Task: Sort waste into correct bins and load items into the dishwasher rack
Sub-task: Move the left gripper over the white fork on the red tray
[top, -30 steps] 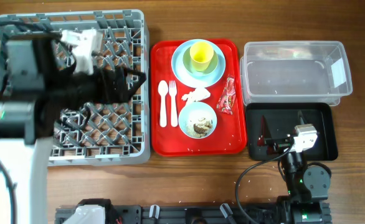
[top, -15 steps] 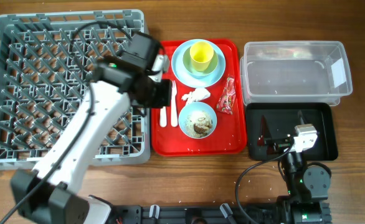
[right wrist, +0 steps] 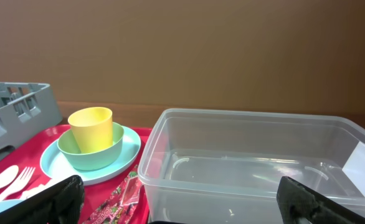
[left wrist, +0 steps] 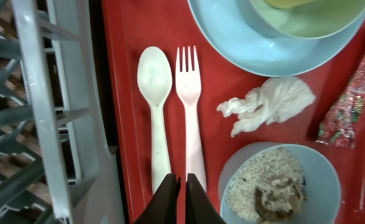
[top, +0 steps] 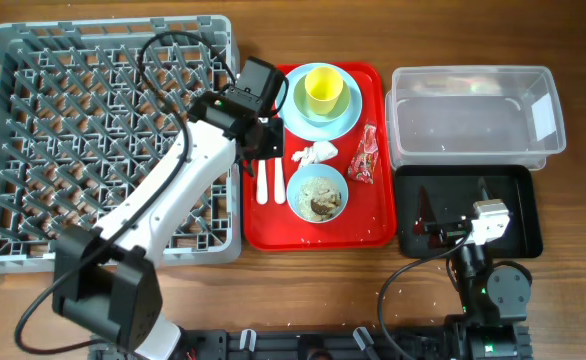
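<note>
My left gripper [top: 269, 152] is over the red tray, shut with nothing in it. In the left wrist view its closed tips [left wrist: 181, 186] sit between the handles of the white spoon [left wrist: 154, 81] and white fork [left wrist: 189, 93]. A crumpled tissue [left wrist: 273, 102], a red wrapper [left wrist: 350, 106] and a pale blue bowl [left wrist: 282, 186] of rice and brown scraps lie to the right. The yellow cup [top: 323, 90] stands in a green bowl on the blue plate [top: 293, 110]. My right gripper [right wrist: 189, 205] is wide open and empty above the black tray [top: 518, 225], facing the clear tub [right wrist: 257, 162].
The grey dishwasher rack [top: 108, 140] fills the left of the table, its wall right beside the red tray [top: 263, 225]. The left arm reaches across the rack's right side. The clear tub [top: 473, 110] and black tray stand right of the red tray.
The left arm swung from over the rack to the red tray's left side. Its jaws went from open to shut. The right arm has not moved.
</note>
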You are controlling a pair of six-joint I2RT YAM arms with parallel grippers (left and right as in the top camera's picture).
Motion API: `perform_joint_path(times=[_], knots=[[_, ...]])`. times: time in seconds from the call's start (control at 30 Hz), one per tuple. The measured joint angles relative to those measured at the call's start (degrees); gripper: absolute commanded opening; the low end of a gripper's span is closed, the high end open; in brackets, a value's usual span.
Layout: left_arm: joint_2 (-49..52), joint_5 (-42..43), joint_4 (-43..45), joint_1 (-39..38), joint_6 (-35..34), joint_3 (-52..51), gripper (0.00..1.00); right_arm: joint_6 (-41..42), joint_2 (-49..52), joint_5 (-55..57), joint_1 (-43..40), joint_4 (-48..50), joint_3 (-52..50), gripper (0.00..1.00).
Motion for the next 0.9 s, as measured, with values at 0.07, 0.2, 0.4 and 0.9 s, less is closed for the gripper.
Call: perform_joint_path(times=[0.07, 0.2, 0.4, 0.9], knots=[[1.7, 0.0, 0.6, 0.0, 0.0, 0.0, 0.07, 0.0, 0.0, 0.0, 0.0, 0.0, 0.0, 1.00], [5.0, 0.0, 0.9, 0.0, 0.0, 0.0, 0.08, 0.0, 0.0, 0.0, 0.0, 0.0, 0.0, 1.00], [5.9, 3.1, 2.1, -0.2, 0.0, 0.0, 0.04, 0.0, 0.0, 0.0, 0.0, 0.0, 0.0, 1.00], [5.9, 2.4, 9.0, -2.2, -5.4, -4.5, 0.12, 0.0, 0.0, 0.0, 0.0, 0.0, 0.0, 1.00]])
